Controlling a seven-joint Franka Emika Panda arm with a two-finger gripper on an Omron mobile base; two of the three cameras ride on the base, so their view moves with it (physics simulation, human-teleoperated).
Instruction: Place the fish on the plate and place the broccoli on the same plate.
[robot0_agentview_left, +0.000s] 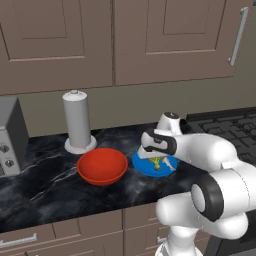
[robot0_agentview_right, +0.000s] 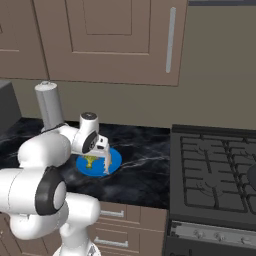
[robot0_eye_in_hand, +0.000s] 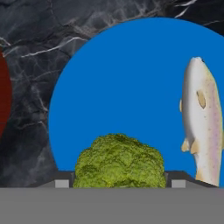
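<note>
Fingers (robot0_eye_in_hand: 118, 183) sat clamped on the broccoli (robot0_eye_in_hand: 119, 161) over the plate (robot0_eye_in_hand: 131, 87) — probably light, crumbly; fish (robot0_eye_in_hand: 202, 118) just beside.

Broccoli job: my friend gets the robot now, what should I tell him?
Fingers: closed on either side of the broccoli, low over the plate. I cannot tell whether it touches the plate yet.
Fish: lying on the plate near its edge, apart from the broccoli.
Done: fish placed.
Left: set the broccoli down on the bare blue beside the fish, open up and lift away.
</note>
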